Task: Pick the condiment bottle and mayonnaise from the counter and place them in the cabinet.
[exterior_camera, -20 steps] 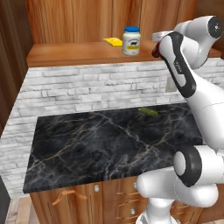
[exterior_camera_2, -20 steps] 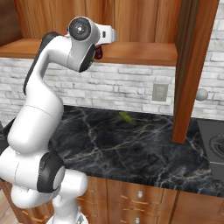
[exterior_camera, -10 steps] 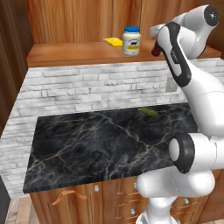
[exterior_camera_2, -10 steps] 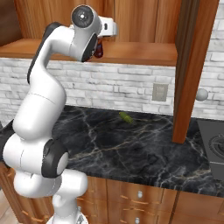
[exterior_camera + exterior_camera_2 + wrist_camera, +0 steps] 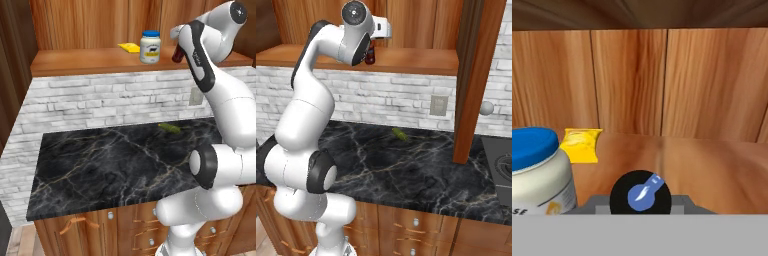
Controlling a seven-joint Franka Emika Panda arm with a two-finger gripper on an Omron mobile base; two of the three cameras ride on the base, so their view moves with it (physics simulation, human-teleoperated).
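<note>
I have the claw (image 5: 176, 54) clamped on the slim dark red condiment bottle (image 5: 177, 53), its round black cap (image 5: 640, 192) right under the hand camera, above the cabinet's (image 5: 90, 22) smooth wooden shelf (image 5: 85, 60). The squat white mayonnaise jar (image 5: 150, 47), blue-lidded, stands there beside a yellow packet (image 5: 129, 47). The black marble tabletop (image 5: 115, 165) carries one small green item (image 5: 169, 128).

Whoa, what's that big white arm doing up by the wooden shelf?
The robot arm is putting groceries away. Its hand is shut on the condiment bottle, a slim dark red bottle, and holds it over the cabinet shelf. The mayonnaise, a white jar with a blue lid, already stands on that shelf, to the bottle's left, with a small yellow packet behind it. Down on the black counter lies one small green item.
</note>
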